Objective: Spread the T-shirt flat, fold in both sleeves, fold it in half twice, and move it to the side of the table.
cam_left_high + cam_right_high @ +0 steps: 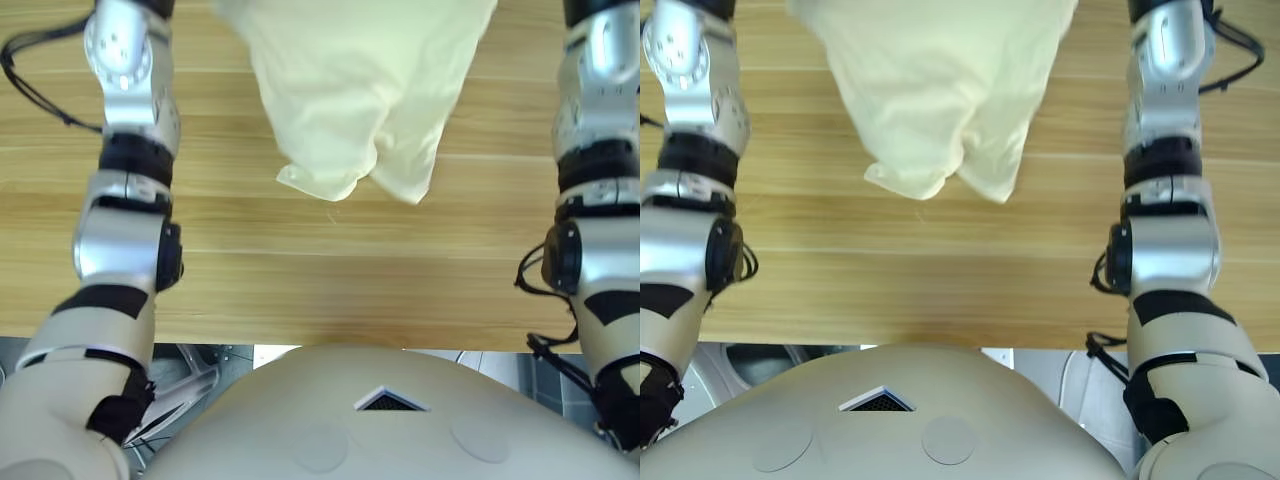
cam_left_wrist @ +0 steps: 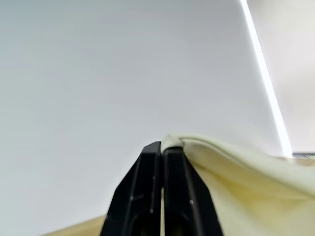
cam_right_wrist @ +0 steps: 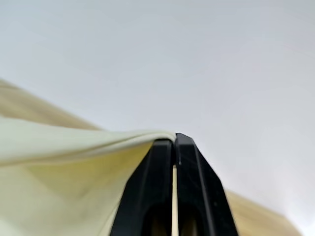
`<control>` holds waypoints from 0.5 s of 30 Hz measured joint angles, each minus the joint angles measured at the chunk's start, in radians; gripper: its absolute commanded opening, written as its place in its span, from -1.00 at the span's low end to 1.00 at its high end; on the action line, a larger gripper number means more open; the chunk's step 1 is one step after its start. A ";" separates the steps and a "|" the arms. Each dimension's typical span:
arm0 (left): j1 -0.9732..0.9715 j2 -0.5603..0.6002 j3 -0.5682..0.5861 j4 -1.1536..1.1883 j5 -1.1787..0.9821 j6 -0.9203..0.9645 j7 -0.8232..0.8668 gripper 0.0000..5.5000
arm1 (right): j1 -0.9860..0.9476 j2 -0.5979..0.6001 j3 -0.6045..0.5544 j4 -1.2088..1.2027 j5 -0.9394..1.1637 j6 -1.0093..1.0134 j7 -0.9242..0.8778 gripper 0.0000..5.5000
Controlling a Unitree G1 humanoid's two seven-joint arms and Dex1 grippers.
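Pale yellow cloth, the T-shirt [image 1: 350, 90], hangs bunched over the wooden worktop [image 1: 300, 270], its lower folds dangling above the worktop's middle; whether they touch the wood cannot be told. The left hand [image 2: 161, 150] has its two black fingers pressed together on a pinch of the shirt's edge, and the cloth falls away from their tips. The right hand [image 3: 173, 142] is likewise clamped on the edge, with a thin strip of cloth between its fingers.
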 measured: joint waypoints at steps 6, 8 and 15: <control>-0.477 -0.046 0.181 0.300 0.011 0.093 0.187 -1.00 | -0.418 0.017 -0.027 0.256 -0.156 -0.040 -0.270 -0.99; -0.418 -0.019 0.185 0.303 0.028 0.082 0.076 -1.00 | -0.349 0.010 -0.036 0.243 -0.126 -0.098 -0.068 -0.99; 0.370 0.044 0.114 0.146 0.067 -0.146 -0.385 -1.00 | 0.528 -0.064 0.009 -0.146 0.056 -0.220 0.455 -0.99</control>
